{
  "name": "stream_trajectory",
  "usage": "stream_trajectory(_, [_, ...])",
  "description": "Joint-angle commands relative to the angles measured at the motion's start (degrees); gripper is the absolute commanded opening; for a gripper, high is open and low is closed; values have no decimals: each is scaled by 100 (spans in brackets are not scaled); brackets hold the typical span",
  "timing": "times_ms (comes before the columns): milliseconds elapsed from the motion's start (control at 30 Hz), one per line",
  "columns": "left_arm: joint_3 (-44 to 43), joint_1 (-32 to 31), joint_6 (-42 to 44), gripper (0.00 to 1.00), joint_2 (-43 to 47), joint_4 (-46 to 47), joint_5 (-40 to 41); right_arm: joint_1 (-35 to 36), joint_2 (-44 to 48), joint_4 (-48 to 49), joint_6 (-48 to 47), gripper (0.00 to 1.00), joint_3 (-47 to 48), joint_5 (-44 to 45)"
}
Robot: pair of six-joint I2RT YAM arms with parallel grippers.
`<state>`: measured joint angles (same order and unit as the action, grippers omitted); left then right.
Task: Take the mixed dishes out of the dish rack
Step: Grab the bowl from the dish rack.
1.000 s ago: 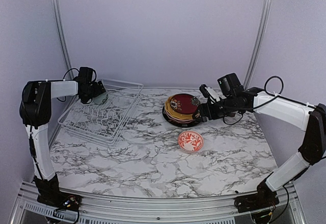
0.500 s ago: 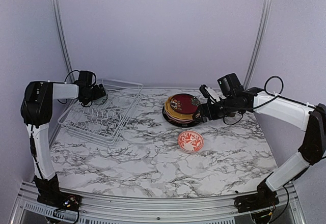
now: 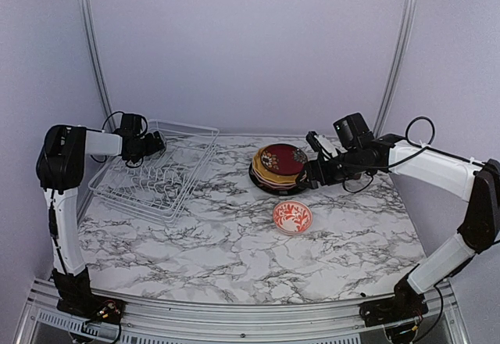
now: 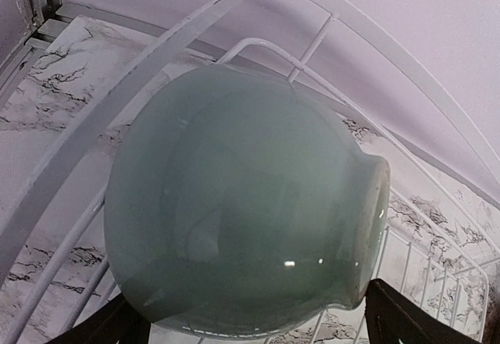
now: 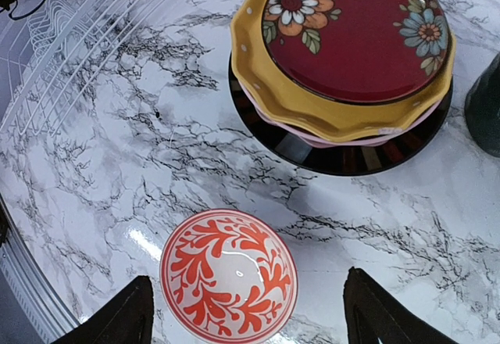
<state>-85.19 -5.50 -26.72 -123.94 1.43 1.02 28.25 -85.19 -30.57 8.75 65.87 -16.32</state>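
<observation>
My left gripper (image 3: 147, 145) is open around the pale green bowl (image 4: 242, 203), which lies on its side in the far left corner of the white wire dish rack (image 3: 156, 181). The rack's wires (image 4: 156, 62) show behind the bowl. My right gripper (image 3: 312, 173) is open and empty, hovering over a small white cup with a red leaf pattern (image 5: 229, 275), which also shows in the top view (image 3: 292, 217). A stack of plates (image 3: 281, 168) stands on the table: dark red floral (image 5: 355, 27) on top, then scalloped orange-yellow (image 5: 312, 105), pink, black (image 5: 344, 156).
A dark teal mug (image 5: 486, 109) stands right of the plate stack, at the frame's edge. The rack holds only upright prongs apart from the bowl. The marble table (image 3: 234, 266) runs to a metal rail at the near edge.
My left gripper has moved slightly down, open around the green bowl in the rack's far left corner. The right arm has not moved.
</observation>
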Motion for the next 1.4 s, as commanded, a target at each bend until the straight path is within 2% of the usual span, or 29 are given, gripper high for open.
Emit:
stream_trajectory(0, [126,119,-115,99,-112,190,240,-6,94,-47,-32,80,106,32])
stream_trajectory(467, [1042,110,-400,97,227,1779,459,-4,68,-46,-65,80,67,-3])
stream_trajectory(633, [1114,110,-430,96,239,1943,497,-7,77,-46,-74,80,58,-3])
stream_trajectory(1033, [981,110,-432,78,223,2063,221,-11,72,-70,-82,80,58,-3])
stream_trajectory(1367, [1177,101,-404,65,667,2206,72,-9,72,-38,-62,80,66,-49])
